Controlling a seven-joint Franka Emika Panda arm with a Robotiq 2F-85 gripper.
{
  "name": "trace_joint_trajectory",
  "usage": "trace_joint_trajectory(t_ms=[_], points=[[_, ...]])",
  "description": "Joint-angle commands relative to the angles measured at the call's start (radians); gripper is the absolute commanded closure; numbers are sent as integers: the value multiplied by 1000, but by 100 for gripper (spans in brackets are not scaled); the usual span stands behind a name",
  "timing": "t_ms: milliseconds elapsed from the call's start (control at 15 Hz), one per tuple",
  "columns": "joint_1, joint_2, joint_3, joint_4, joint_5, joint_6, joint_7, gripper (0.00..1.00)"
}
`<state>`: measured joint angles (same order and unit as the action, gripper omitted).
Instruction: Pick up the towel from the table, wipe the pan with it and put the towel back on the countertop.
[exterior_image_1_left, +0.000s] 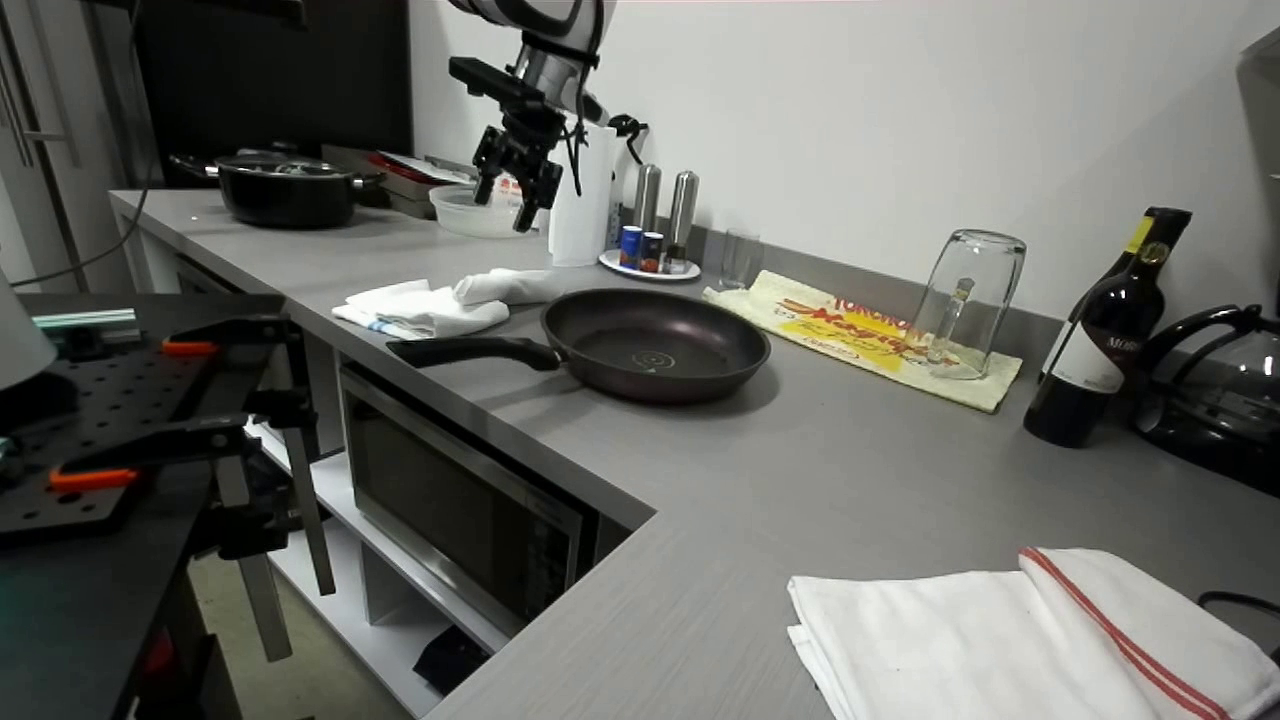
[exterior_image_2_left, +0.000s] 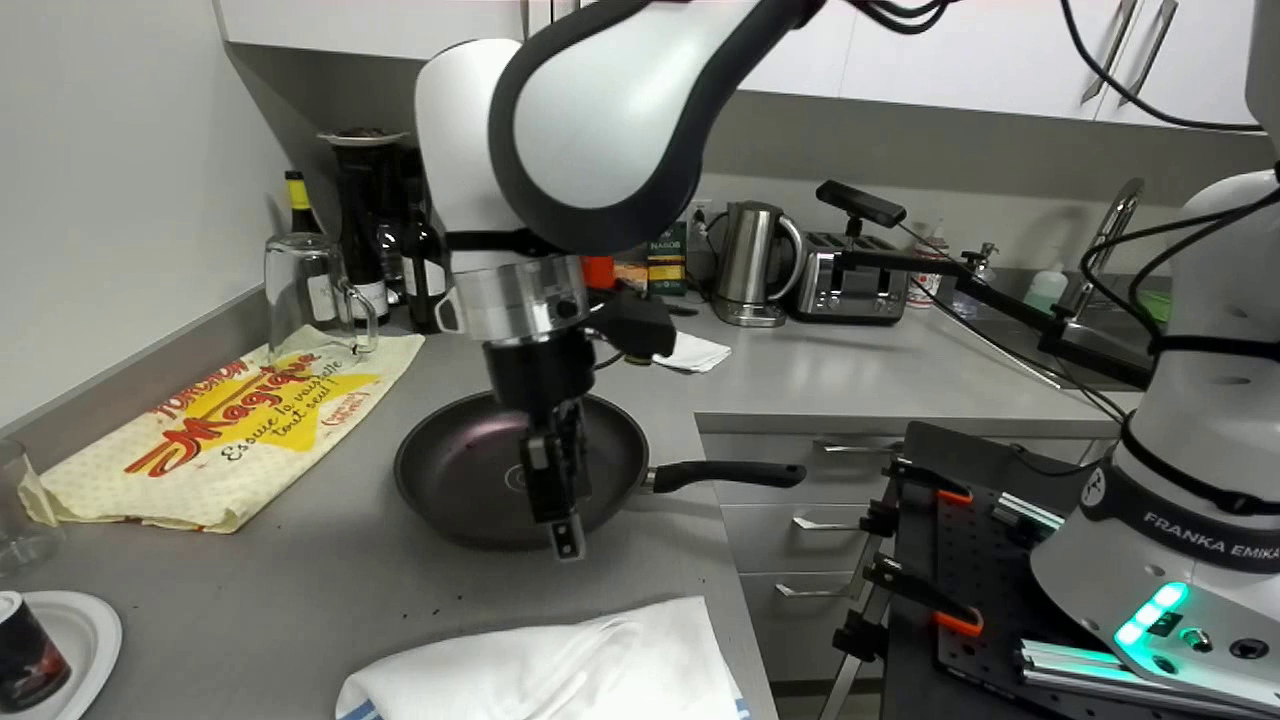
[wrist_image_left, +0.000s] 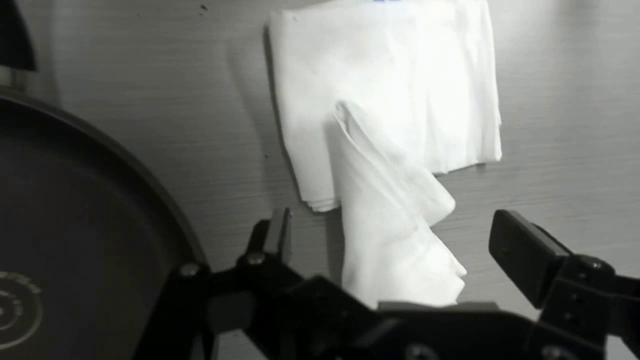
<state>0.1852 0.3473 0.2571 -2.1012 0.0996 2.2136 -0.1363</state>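
Gripper, its fingers parted wide, hangs above a gray countertop; the wrist view catches a white towel below, lying folded on the surface with one loose flap reaching between the fingers as seen from there; a dark frying pan rests just beside the towel, the two apart, its black handle pointing toward the countertop's front edge; in both exterior views a glass mug stands on a yellow printed cloth near the wall; in an exterior view a red-striped white cloth lies well apart from the pan, a wine bottle stands near the glass mug, and a lidded black pot sits toward the countertop's far end.
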Motion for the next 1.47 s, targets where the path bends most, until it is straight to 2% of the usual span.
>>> trace_joint_trajectory(t_ms=[0, 333, 467, 800, 1133, 1267, 1400], points=[[-19, -249, -36, -246, -82, 55, -51, 0], [-52, -482, -106, -431, -293, 196, 10, 0], [-78, -570, -132, -481, -315, 252, 30, 0], [-133, -725, -195, -520, -225, 240, 106, 0], [-178, -833, -199, -554, -227, 227, 203, 0], [-156, -879, -208, -582, -186, 201, 191, 0], [-110, -925, -222, -619, -133, 117, 117, 0]])
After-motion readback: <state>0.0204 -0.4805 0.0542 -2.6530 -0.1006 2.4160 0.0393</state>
